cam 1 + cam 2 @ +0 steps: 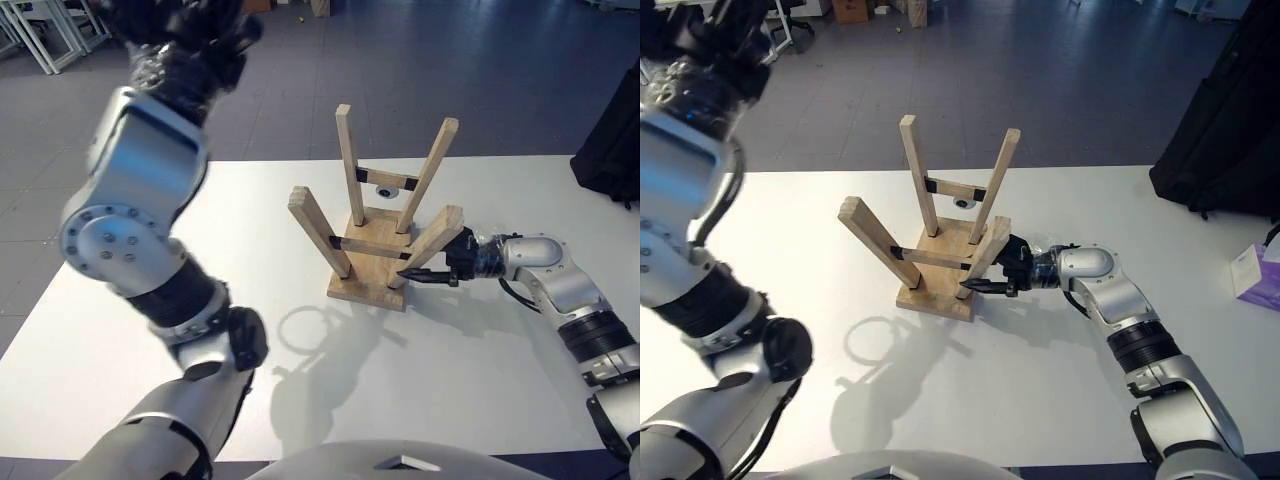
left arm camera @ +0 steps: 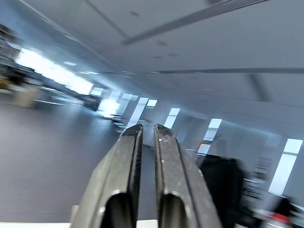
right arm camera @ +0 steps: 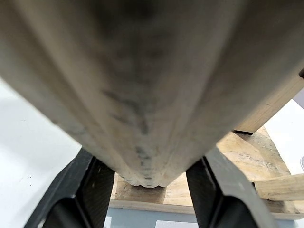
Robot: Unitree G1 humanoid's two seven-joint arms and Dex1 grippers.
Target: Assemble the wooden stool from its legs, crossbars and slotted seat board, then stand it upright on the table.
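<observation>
The wooden stool stands upside down on the white table [image 1: 460,380], its seat board [image 1: 362,288] flat on the top and its legs pointing up. Two far legs [image 1: 348,165] are joined by a crossbar [image 1: 386,180]; a second crossbar [image 1: 362,247] ties the near pair. My right gripper [image 1: 424,275] comes in from the right and is shut on the near right leg [image 1: 434,240]. In the right wrist view that leg [image 3: 142,85] sits between the dark fingers [image 3: 92,192]. My left gripper [image 2: 147,127] is raised high above the table's left, pointing at the ceiling, shut on nothing.
A small round cable hole is set into the table just behind the stool. A black bag [image 1: 1225,140] stands past the far right corner, and a purple-and-white box [image 1: 1255,272] sits at the table's right edge. My raised left arm [image 1: 135,190] overhangs the left side.
</observation>
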